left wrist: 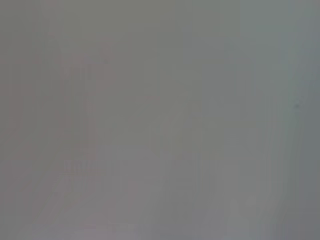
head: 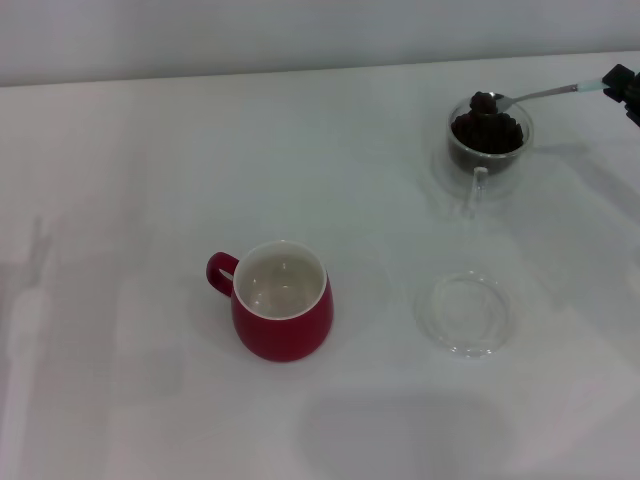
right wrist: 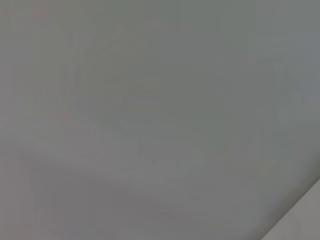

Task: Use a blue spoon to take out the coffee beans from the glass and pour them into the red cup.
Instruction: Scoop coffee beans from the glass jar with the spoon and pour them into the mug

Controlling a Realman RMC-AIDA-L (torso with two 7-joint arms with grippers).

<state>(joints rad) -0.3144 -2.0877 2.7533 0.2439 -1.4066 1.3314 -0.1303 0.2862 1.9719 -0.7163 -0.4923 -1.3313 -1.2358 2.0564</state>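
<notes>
Right gripper (head: 622, 88), at the far right edge, pinches the spoon (head: 545, 95) handle; its loaded bowl sits level over the glass (head: 489, 140) so beans (head: 487, 128) stay put. Cup (head: 283, 314) waits, well apart.

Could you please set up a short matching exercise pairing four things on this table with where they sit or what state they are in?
Things:
1. red cup
2. glass
3. blue spoon
4. clear saucer

States:
A. heaped with coffee beans
B. bowl loaded, held over the glass
C. nothing inside its white interior
D. lying flat, to the right of the red cup

Pairs: 1-C, 2-A, 3-B, 4-D
</notes>
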